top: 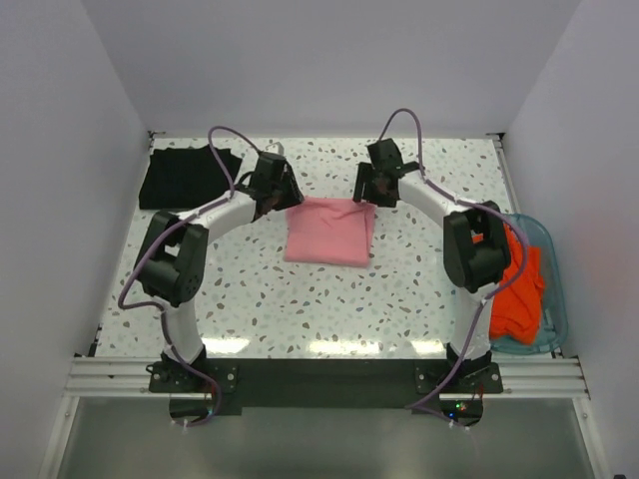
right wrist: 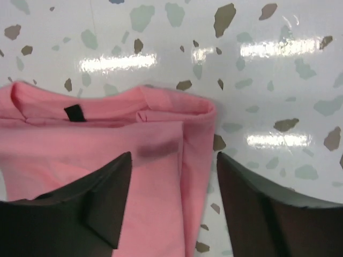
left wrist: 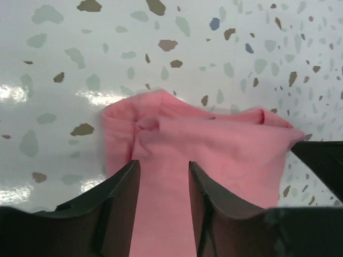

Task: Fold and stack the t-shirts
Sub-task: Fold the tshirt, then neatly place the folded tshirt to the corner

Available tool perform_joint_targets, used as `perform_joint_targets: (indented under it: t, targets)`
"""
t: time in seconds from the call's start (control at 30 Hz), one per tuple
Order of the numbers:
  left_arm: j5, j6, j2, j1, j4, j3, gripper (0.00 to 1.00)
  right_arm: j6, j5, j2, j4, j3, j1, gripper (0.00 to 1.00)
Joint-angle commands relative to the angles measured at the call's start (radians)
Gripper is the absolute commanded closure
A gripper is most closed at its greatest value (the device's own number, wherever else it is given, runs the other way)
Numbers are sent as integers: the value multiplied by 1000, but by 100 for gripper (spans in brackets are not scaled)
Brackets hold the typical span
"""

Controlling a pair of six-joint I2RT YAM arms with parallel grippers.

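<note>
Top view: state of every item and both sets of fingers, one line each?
pink t-shirt: folded into a rectangle, flat on the table.
black t-shirt: lying flat at the far left corner, looks folded.
orange-red t-shirts: crumpled, unfolded, in the tub.
teal tub: upright, holding the orange-red cloth.
left fingers: apart over the pink shirt, gripping nothing.
right fingers: wider apart over its other corner.
</note>
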State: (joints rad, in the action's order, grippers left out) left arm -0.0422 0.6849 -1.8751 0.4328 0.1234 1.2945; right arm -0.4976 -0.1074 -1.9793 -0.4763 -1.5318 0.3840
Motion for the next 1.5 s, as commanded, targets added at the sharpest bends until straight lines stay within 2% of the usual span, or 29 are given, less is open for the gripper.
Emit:
perform_joint_targets:
  t: [0.0,0.07,0.1,0.17,0.33,0.43,0.5,0.77,1.0,1.1,1.23,1.33,1.47]
  targets:
    - [64,-27,-10,-51,-108,34,51,60,8,-58,-21,-137,-19,28]
    - [67,-37,17,-75,-149,16,44,60,-14,-44,-44,-155,-23,25]
    - [62,-42,51,-83,-148,0,35,60,-20,-33,-44,-148,-23,25]
    - [51,-53,80,-101,-139,-11,30,48,-21,5,-48,-113,-19,25]
    - [53,-74,97,-106,-21,-21,30,39,-34,79,-21,27,39,26]
    - [132,-114,59,-106,2,-32,28,42,-46,79,2,74,67,24]
    - [151,-145,12,-105,62,-9,27,53,-38,50,1,76,70,24]
    - [215,-235,-76,-105,117,14,23,85,-49,-44,-16,53,64,22]
    - [232,-252,-140,-94,149,15,23,87,-48,-84,-8,62,44,23]
    - [179,-251,-170,-71,198,34,24,87,-44,-85,-4,62,39,23]
    - [78,-228,-209,-22,255,52,29,88,-20,-89,10,53,16,23]
    - [53,-210,-240,14,275,60,31,90,-2,-90,16,50,4,23]
    - [51,-186,-265,41,268,60,40,90,17,-90,25,52,-5,23]
